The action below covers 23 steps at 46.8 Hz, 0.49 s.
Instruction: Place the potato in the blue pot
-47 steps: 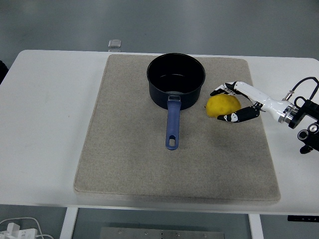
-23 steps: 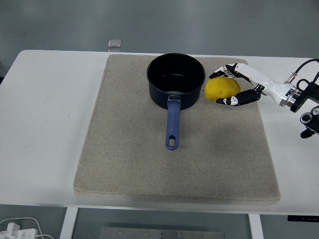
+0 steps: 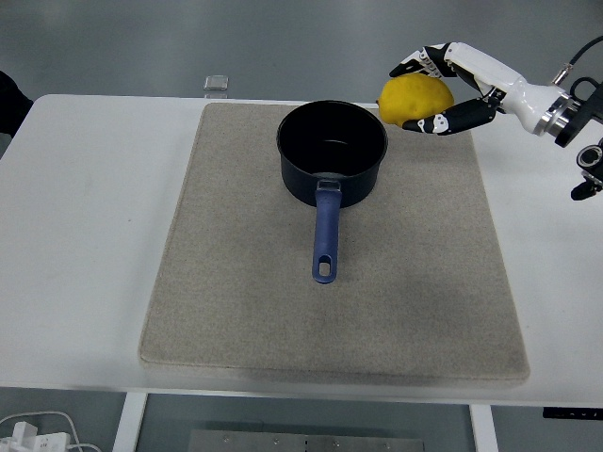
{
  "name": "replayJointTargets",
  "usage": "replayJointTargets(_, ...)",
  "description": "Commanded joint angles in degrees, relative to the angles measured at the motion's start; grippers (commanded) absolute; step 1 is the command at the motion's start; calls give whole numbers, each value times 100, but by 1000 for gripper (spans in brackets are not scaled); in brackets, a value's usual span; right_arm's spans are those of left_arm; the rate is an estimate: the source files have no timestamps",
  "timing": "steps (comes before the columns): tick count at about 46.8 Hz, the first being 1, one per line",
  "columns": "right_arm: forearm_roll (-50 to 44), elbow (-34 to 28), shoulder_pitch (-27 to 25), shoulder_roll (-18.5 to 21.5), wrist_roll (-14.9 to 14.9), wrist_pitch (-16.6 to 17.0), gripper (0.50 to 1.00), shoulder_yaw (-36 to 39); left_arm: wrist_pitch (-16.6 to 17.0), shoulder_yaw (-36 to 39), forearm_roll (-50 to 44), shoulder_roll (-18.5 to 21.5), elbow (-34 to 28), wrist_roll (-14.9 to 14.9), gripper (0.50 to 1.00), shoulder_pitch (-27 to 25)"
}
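Observation:
A yellow potato (image 3: 415, 99) hangs in the air just right of and above the rim of the dark blue pot (image 3: 332, 151). My right hand (image 3: 426, 92), white with black fingertips, is shut on the potato, reaching in from the upper right. The pot stands upright at the far middle of the beige mat (image 3: 236, 282), its blue handle (image 3: 323, 240) pointing toward the near edge. Its inside looks dark and holds nothing I can see. My left arm does not show.
The mat lies on a white table (image 3: 85, 235). A small clear square object (image 3: 218, 83) rests at the table's far edge, left of the pot. White cables show at the bottom left corner, below the table.
My right hand has lifted the potato off the mat and carried it up and slightly left, from beside the pot's right wall to a spot above its right rim.

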Motion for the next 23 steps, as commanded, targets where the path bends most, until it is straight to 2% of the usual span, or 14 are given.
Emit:
replayJointTargets(1,-2,-169,85,249,0,2,500,-9,0,-1,0,0,-6,-3,999,0)
replayJointTargets(11,-2,-732,243,952,0,2,500,-26,-8,-1,8,0,-6,-3,999,0)
replayJointTargets(16,-2,-1162,331,1470,0,10,500,-35,-8,-1,8,0,-15,-3,999,0)
replayJointTargets(23,-20,-1383,339,1849,0,10,500,-35,-8,-1,8,0,-68,-3,999,0)
